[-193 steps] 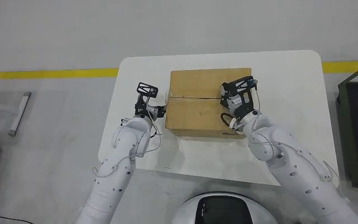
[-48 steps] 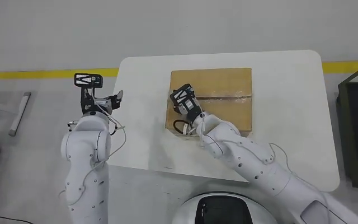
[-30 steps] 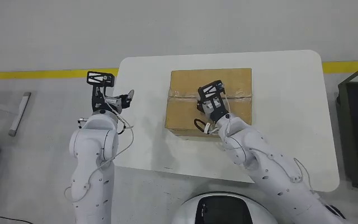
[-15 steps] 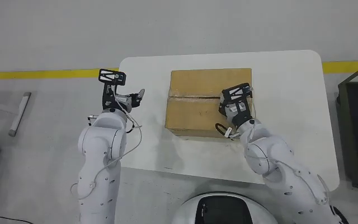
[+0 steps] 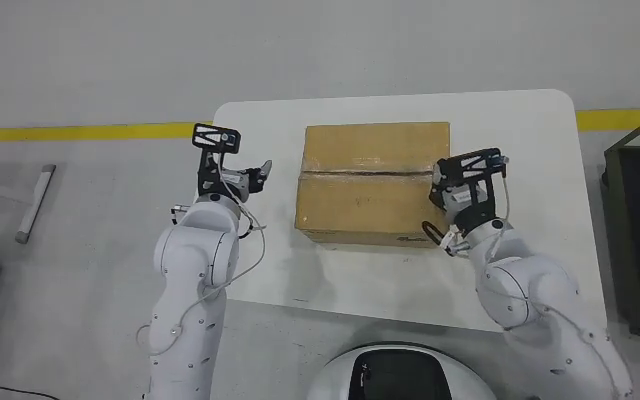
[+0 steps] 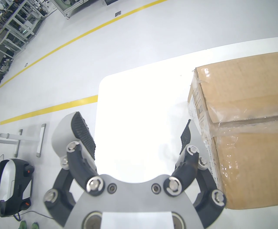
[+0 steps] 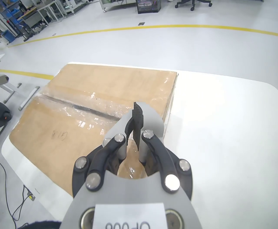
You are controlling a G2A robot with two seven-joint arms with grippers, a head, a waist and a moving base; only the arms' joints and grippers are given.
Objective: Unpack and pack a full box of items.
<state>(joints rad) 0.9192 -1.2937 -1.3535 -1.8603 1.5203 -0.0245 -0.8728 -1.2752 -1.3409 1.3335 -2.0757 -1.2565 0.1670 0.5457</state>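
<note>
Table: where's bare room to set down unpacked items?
Widest bare patch: table between the box and the right edge. A strip also runs between the box and the near edge. Left of the box is tighter: the left gripper hovers there, jaws open. The right gripper, jaws shut, crowds the box's right end.

Finds a white, round-cornered surface (image 5: 520, 130) on grey floor (image 5: 300, 50), a yellow line (image 5: 100, 130) passing behind it. Spots a grey bar (image 5: 33, 203) lying off to the left, a dark green object (image 5: 622, 200) at the right edge, and shelving racks (image 6: 13, 26) and office chairs (image 7: 193, 3) farther off.
</note>
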